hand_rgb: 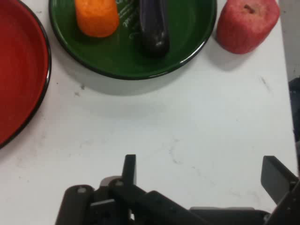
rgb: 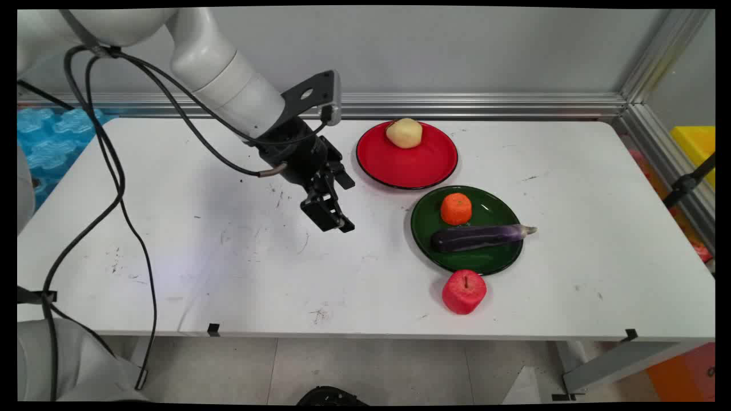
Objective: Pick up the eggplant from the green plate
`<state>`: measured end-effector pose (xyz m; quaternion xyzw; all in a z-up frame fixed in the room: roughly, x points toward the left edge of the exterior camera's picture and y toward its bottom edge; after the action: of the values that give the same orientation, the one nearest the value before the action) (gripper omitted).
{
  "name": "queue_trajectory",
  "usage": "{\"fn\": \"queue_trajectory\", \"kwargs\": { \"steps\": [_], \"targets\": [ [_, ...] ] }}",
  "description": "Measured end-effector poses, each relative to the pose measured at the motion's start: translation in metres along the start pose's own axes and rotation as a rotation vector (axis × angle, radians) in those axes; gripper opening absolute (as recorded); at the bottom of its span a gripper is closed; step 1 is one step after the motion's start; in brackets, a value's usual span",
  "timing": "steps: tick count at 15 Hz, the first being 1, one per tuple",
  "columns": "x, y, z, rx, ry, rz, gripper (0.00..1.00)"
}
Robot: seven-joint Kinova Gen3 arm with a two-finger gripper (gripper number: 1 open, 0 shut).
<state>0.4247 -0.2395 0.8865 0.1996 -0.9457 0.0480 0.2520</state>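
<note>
Black two-finger gripper, jaws spread wide and holding nothing, above bare white table. Just ahead: round green plate carrying orange fruit and purple eggplant; red apple beside its rim; red plate nearby.

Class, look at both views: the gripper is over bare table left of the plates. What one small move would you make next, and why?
Probably ease the gripper toward the red apple. It is open and empty above bare table, and the apple is the only fruit not on a plate: the orange and eggplant lie on the green plate, and a pale yellow fruit on the red plate.
</note>
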Motion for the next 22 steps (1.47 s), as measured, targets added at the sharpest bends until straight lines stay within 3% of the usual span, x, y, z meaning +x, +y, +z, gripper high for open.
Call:
{"fn": "queue_trajectory", "kwargs": {
  "steps": [4,12,22],
  "targets": [
    [0.008,-0.011,0.021,0.031,0.035,-0.010,1.00],
    [0.044,-0.020,0.101,0.070,0.123,-0.033,1.00],
    [0.064,-0.022,0.180,0.091,0.171,-0.076,1.00]
  ]
}}
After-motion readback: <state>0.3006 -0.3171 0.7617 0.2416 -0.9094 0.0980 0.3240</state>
